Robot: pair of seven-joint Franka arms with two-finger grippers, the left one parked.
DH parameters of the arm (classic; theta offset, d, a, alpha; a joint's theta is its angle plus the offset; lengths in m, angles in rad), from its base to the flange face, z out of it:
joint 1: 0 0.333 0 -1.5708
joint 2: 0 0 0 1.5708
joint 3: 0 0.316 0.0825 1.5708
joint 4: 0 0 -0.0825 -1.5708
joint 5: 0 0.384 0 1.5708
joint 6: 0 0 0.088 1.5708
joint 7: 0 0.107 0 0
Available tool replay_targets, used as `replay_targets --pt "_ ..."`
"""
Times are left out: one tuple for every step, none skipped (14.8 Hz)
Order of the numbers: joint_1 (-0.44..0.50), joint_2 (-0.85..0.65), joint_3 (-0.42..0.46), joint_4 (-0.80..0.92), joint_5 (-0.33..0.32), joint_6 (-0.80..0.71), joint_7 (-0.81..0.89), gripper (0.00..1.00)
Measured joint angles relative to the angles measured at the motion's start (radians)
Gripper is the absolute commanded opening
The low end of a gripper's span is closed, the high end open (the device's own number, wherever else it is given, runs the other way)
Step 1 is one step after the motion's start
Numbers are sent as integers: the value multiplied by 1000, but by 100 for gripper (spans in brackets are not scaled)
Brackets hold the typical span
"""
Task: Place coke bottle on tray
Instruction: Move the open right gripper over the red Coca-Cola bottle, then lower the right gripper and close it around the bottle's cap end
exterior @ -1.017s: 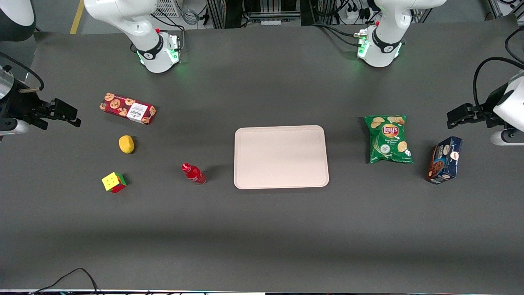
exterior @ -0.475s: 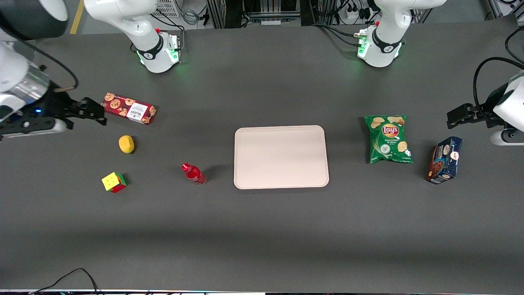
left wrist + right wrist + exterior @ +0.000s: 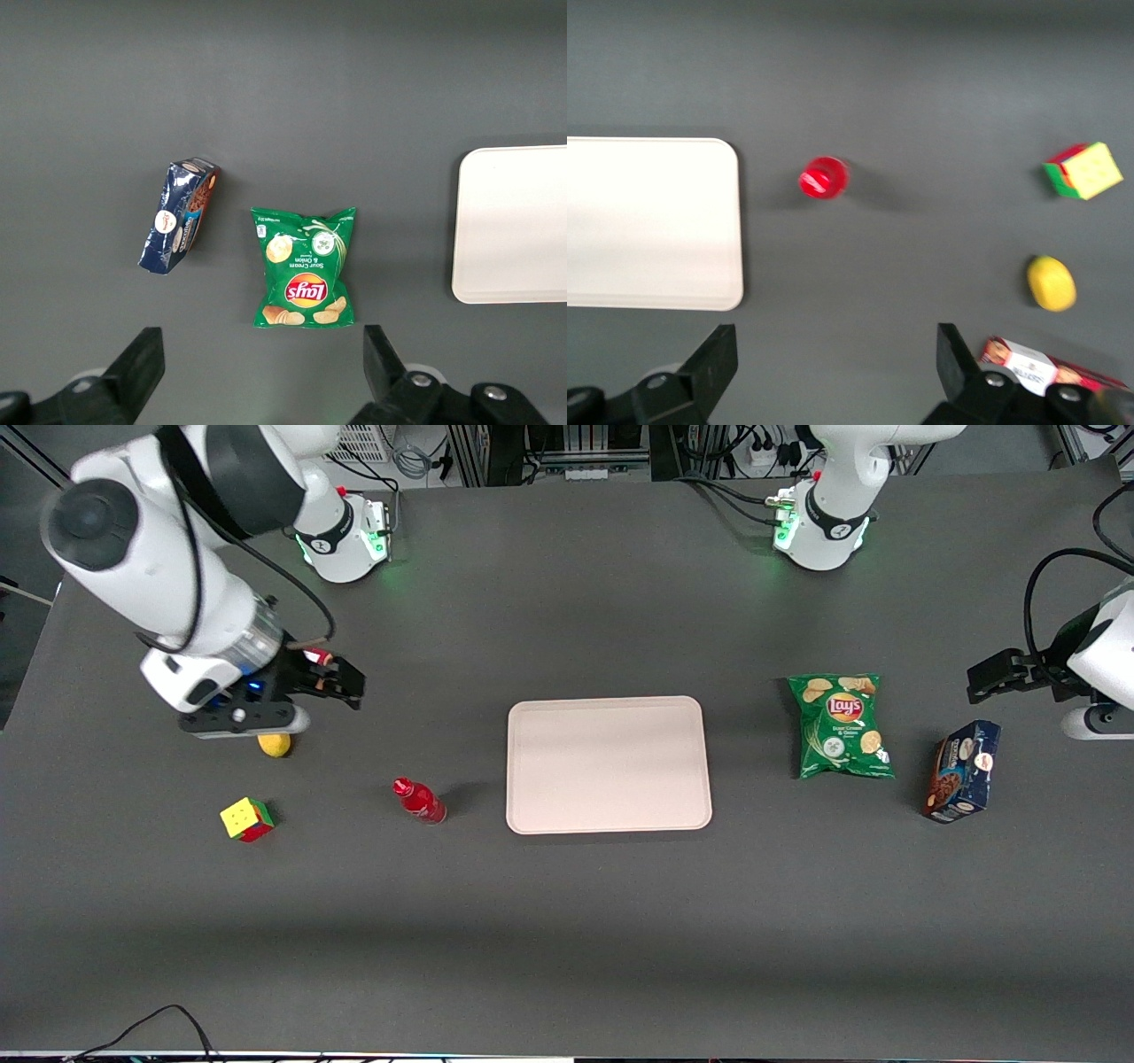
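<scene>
I held the gripper [image 3: 341, 682] wide open and empty above the cookie box, toward the working arm's edge; the bottle [image 3: 420, 801] stood upright beside the tray [image 3: 608, 763].

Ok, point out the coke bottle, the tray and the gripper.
coke bottle [image 3: 420, 800], front view, red body.
tray [image 3: 609, 764], front view, bare middle.
gripper [image 3: 833, 367], right wrist view, open, above the table, between fingertips.

Bare table [image 3: 461, 717] between gripper [image 3: 350, 682], coke bottle [image 3: 420, 800]
</scene>
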Motion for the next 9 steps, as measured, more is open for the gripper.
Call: replay_targets --pt "0 24 14 0 0 27 4 100" --pt "1 51 24 0 0 52 8 100" --pt "1 85 32 -1 0 81 11 100" --pt "2 116 35 -1 0 105 11 100" --pt "2 149 36 -1 -1 131 11 100" --pt "5 182 36 -1 -5 158 11 100" --pt "9 213 37 -1 -17 183 11 100" --pt "12 241 37 -1 -35 202 11 100" --pt "13 265 37 -1 -53 217 11 100"
